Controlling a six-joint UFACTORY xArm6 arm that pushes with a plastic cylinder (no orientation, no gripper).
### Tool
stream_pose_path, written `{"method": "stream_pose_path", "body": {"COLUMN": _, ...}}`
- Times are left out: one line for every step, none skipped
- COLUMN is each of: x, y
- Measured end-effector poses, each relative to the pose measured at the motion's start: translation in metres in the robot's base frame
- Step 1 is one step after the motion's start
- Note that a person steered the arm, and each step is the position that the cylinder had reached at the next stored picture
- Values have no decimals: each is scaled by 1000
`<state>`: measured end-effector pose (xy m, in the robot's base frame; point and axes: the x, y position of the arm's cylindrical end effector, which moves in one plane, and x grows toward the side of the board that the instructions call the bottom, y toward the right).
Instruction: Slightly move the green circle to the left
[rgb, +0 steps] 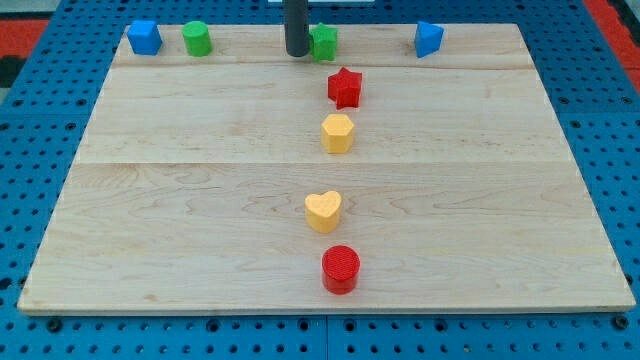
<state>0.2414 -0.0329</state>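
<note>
my tip (297, 52) sits on the bench (180, 200) near the view's top edge, touching or nearly touching a green block (324, 43) just to its right; that block's shape is hard to read, more star-like than round. there is no hand on this rig, only the rod, so nothing stands apart or together.

the green circle (196, 39) i'm asked to move stands well to the left of my tip, in the same top row, with a blue block (144, 37) just beyond it, further left still. another blue block (428, 39) lies far to my tip's right. below my tip runs a column: a red star (345, 87), a yellow hexagon-like block (338, 133), a yellow heart (323, 211) and a red circle (341, 268), each apart from the next.

as i judge it, the push is not yet begun; i'm in the approach step. the next move calls for sliding my tip left along the top row to the circle's right side, then a short, gentle nudge leftward. the risk, i think, is overshooting and bumping the circle into the blue block beside it.
</note>
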Motion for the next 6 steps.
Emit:
{"method": "stream_pose_path", "body": {"x": 0, "y": -11}}
{"method": "stream_pose_path", "body": {"x": 0, "y": -12}}
{"method": "stream_pose_path", "body": {"x": -6, "y": -36}}
{"method": "stream_pose_path", "body": {"x": -41, "y": -38}}
{"method": "stream_pose_path", "body": {"x": -49, "y": -44}}
{"method": "stream_pose_path", "body": {"x": -50, "y": -46}}
